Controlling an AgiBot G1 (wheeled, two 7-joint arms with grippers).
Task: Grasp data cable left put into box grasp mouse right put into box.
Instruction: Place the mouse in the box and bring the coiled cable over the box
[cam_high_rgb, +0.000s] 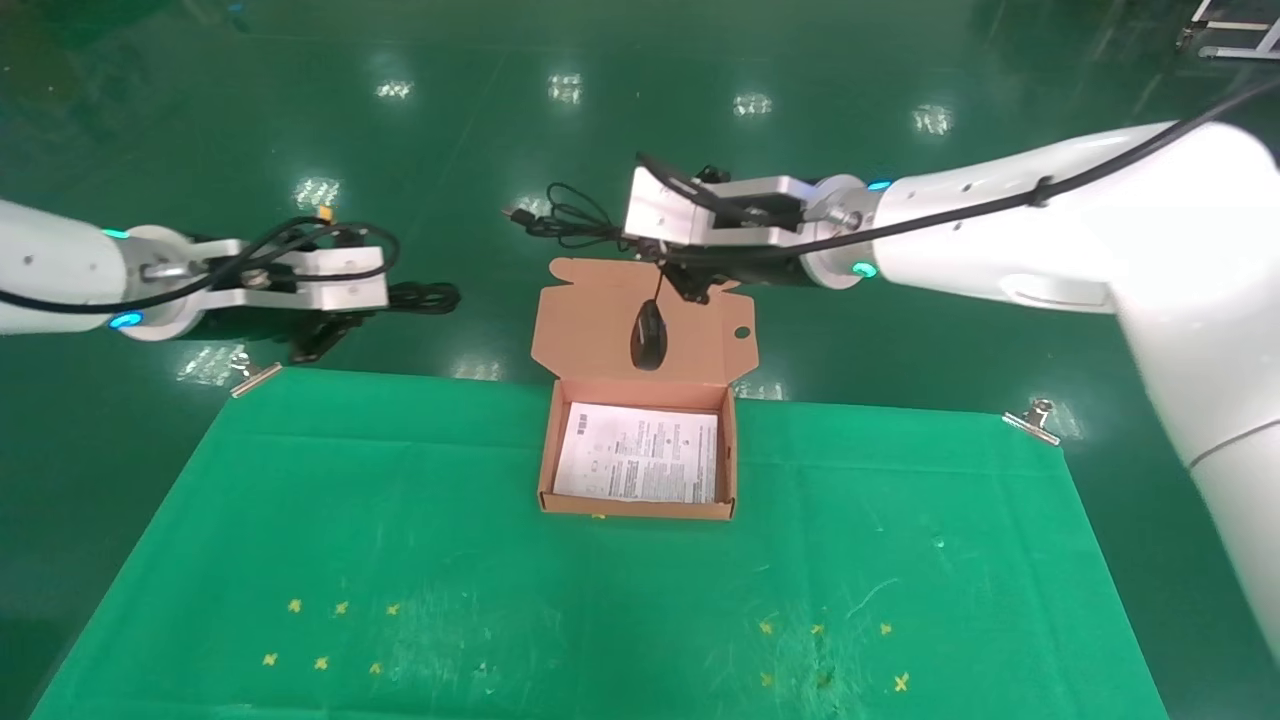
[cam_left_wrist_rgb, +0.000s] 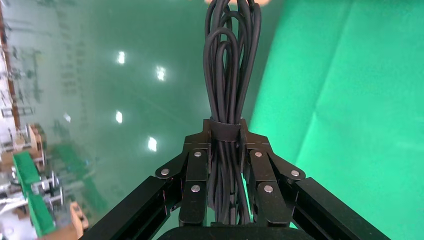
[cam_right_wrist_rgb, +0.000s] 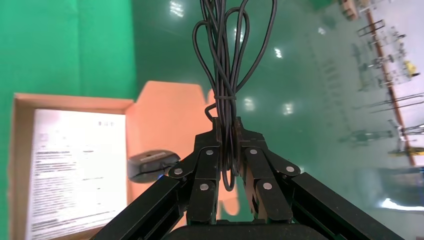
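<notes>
My left gripper (cam_high_rgb: 385, 298) hangs beyond the table's far left corner, shut on the data cable (cam_high_rgb: 428, 297). This tight black bundle with a strap (cam_left_wrist_rgb: 227, 75) runs out past the fingertips of the left gripper (cam_left_wrist_rgb: 226, 132). My right gripper (cam_high_rgb: 650, 255) is above the box's open lid (cam_high_rgb: 600, 320), shut on the mouse's looped thin cord (cam_high_rgb: 560, 215). The black mouse (cam_high_rgb: 649, 335) dangles from that cord in front of the lid, just behind the box (cam_high_rgb: 640, 507). In the right wrist view, the cord (cam_right_wrist_rgb: 227, 60) passes through the right gripper (cam_right_wrist_rgb: 228, 131), with the mouse (cam_right_wrist_rgb: 150, 165) and the box (cam_right_wrist_rgb: 20, 150) below.
A green cloth (cam_high_rgb: 400, 520) covers the table, held by metal clips at its far corners (cam_high_rgb: 255, 375) (cam_high_rgb: 1035, 420). Small yellow crosses (cam_high_rgb: 320, 630) mark the near part of the cloth. A white printed sheet (cam_high_rgb: 640, 455) lines the box. Shiny green floor lies beyond the table.
</notes>
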